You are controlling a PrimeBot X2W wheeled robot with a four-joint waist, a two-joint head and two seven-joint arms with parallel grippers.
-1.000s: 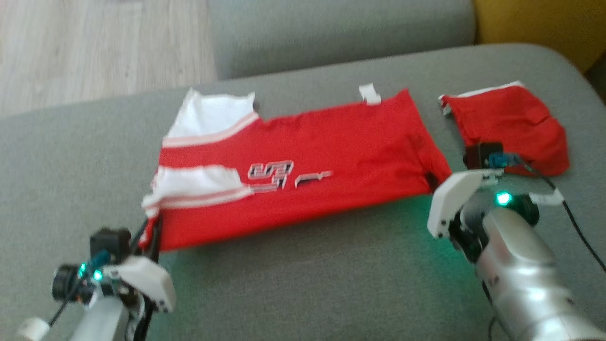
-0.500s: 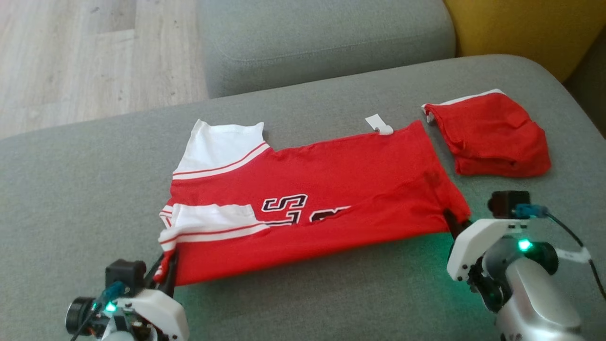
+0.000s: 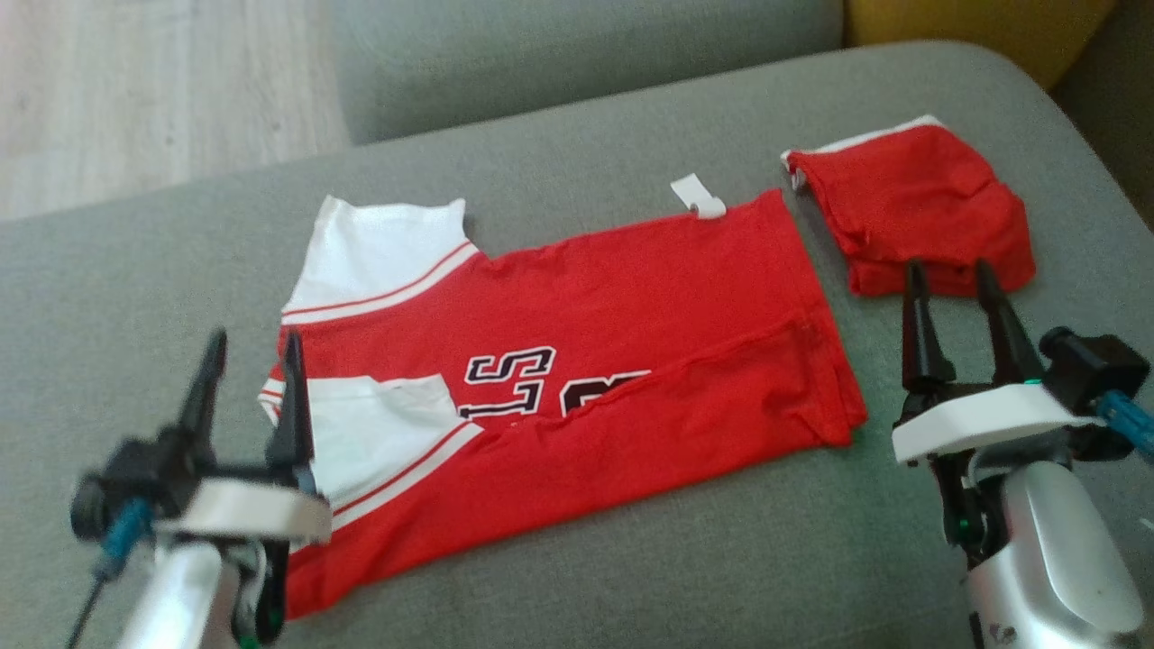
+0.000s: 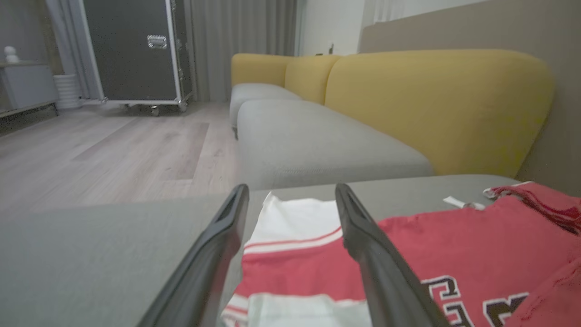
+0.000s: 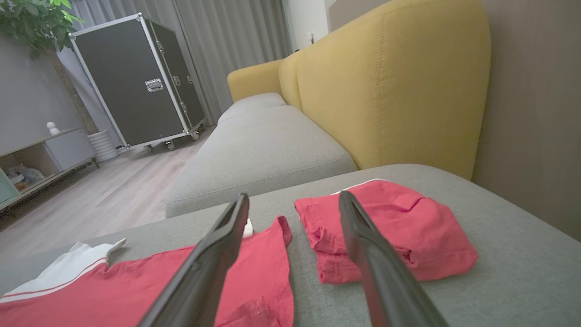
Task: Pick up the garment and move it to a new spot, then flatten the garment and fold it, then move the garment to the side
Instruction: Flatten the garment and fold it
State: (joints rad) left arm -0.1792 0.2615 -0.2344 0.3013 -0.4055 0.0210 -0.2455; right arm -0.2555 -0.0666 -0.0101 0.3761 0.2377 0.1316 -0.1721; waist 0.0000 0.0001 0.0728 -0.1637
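The garment is a red jersey with white sleeves and black lettering, spread on the grey cushion. Its near strip is folded up over part of the lettering. My left gripper stands open above the jersey's left sleeve end, holding nothing. My right gripper is open too, just right of the jersey's right end. In the left wrist view the left gripper frames the white sleeve of the jersey. In the right wrist view the right gripper points between the jersey and another red piece.
A smaller folded red piece of clothing lies on the cushion at the far right, close ahead of my right fingers. A white tag sticks out at the jersey's far edge. A yellow sofa back and wooden floor lie beyond.
Both grippers have let go of the jersey's near corners, opened wide and now point forward with nothing in them. The jersey's near edge has dropped flat. The head camera has shifted.
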